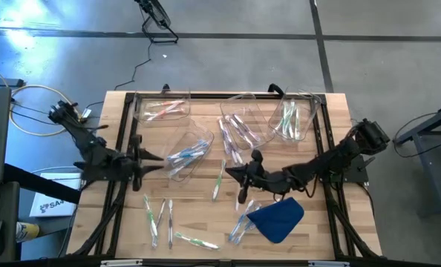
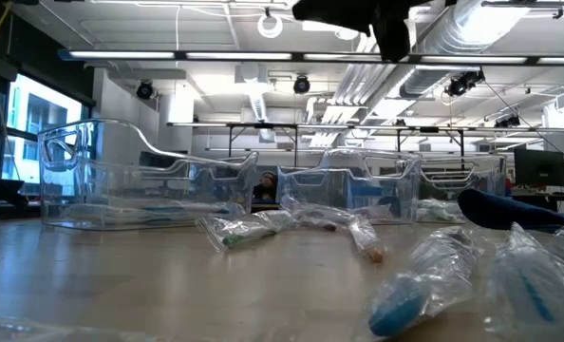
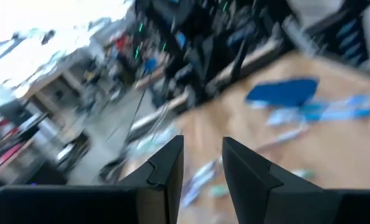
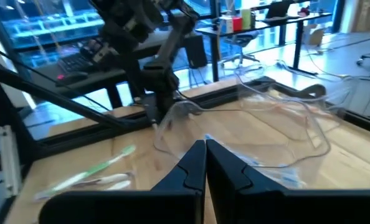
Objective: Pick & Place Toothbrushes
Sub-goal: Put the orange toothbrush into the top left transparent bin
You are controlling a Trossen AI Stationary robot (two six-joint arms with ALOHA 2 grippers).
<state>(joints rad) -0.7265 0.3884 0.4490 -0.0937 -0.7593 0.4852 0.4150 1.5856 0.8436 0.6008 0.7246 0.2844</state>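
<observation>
Wooden slat table on a grey concrete floor; four clear bins stand across its far half, wrapped toothbrushes scattered across the near half.

Left: left gripper sits at the mouth of the tipped clear bin, left of centre. The left wrist view shows its fingers standing apart with a gap and nothing between them. That bin already holds blue-accented brushes. Far-left bin holds pink-accented ones.

Near left: a loose group of toothbrushes, only one of them green-accented, lies on the bare wood, long axes running mostly near-to-far; one more lies crosswise by the near edge. These are nearer the left gripper than the right, lying on its near side.

Centre: a single green brush lies near-to-far, just left of the right gripper. The right wrist view shows the right gripper's fingers pressed together, holding nothing. Judgement: this brush is the closest candidate for the right arm; its long axis runs across the gripper's line of reach, so the jaws would have to open and close over its narrow width.

Right: blue cloth near the right gripper, with wrapped blue brushes touching its left edge. Two far-right bins hold purple and green brushes.
</observation>
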